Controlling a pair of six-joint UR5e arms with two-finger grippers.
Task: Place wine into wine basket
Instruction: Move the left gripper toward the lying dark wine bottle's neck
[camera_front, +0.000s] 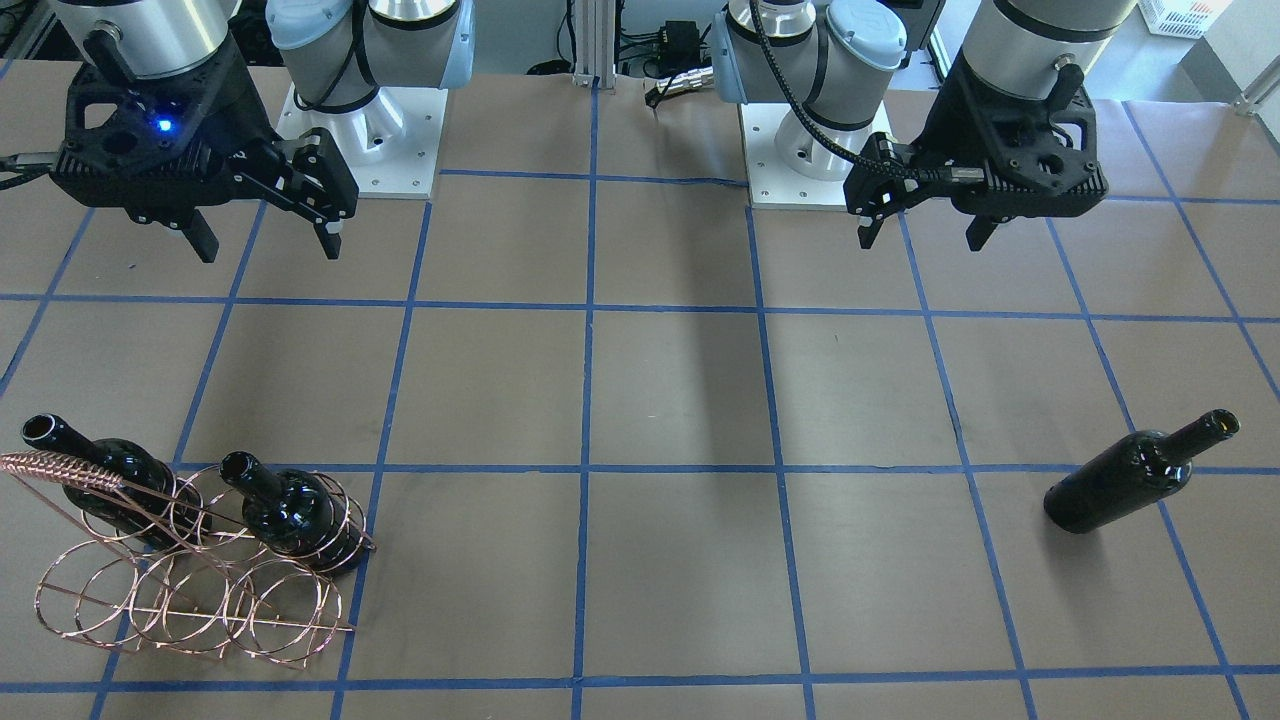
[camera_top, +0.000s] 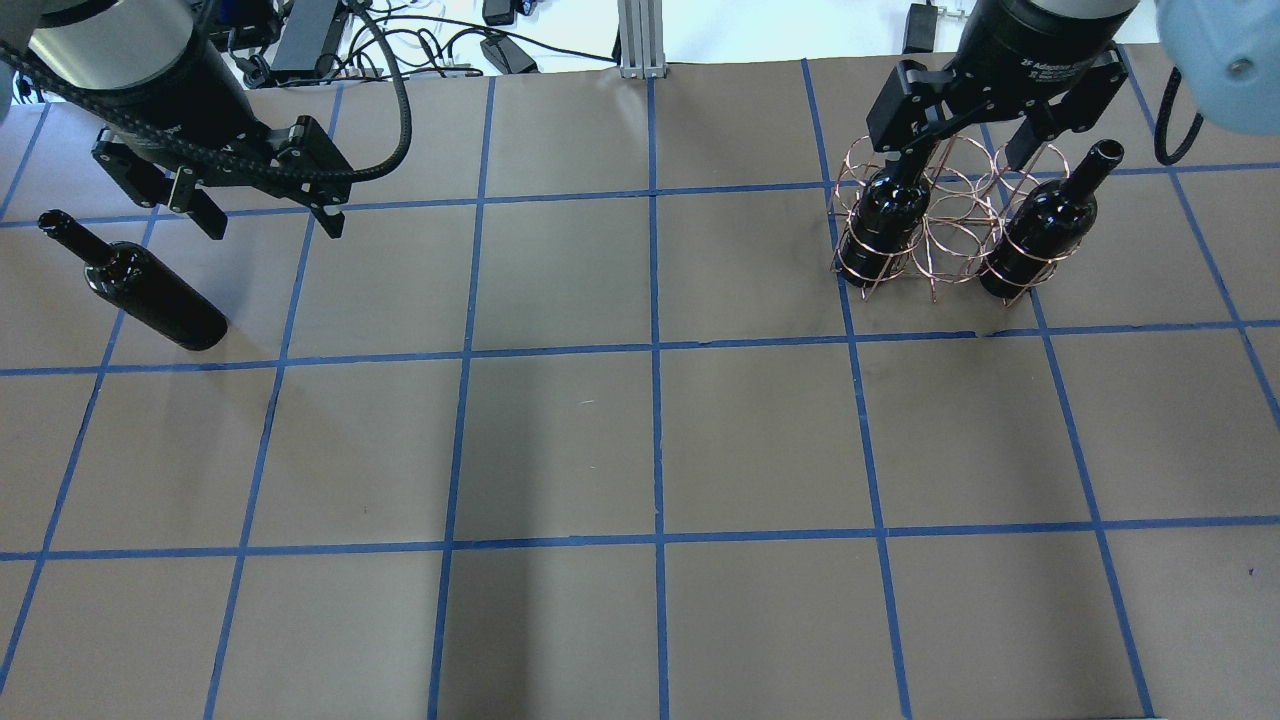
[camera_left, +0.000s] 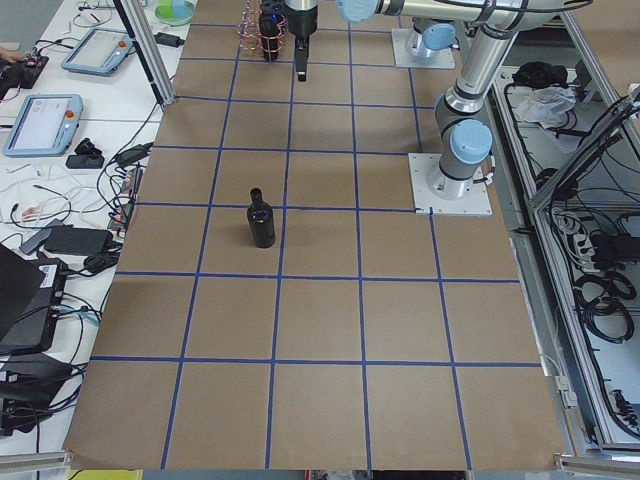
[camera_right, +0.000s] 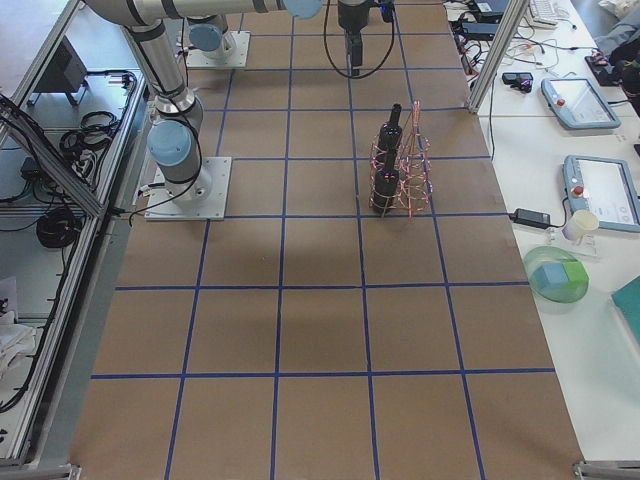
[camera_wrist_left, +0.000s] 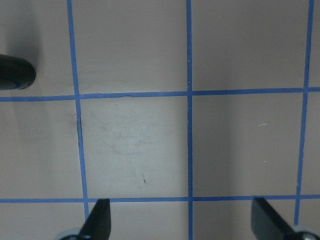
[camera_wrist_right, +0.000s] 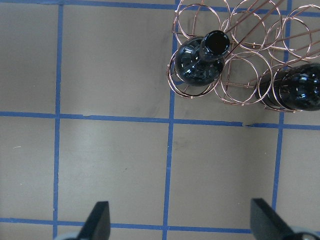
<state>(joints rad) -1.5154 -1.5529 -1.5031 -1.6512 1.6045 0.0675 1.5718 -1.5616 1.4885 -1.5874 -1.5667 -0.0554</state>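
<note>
Front-facing view: left gripper (camera_front: 925, 238) hangs above the paper-covered table (camera_front: 680, 400), jaws spread, holding nothing. The right gripper (camera_front: 268, 243) is likewise spread and empty.
Overhead view: lone wine bottle (camera_top: 150, 300) stands at the far left of the table, just left of the left gripper and apart from it. The wine basket (camera_top: 940, 235) sits far right. Two more bottles (camera_top: 885, 215) fill the end rings of the row nearer the robot.
Left side view: lone wine bottle upright, well apart from the wine basket.
Left wrist view: only the bottle's edge shows, at the left margin.
Right wrist view: wine basket lies beyond the spread jaws, not touching them.
</note>
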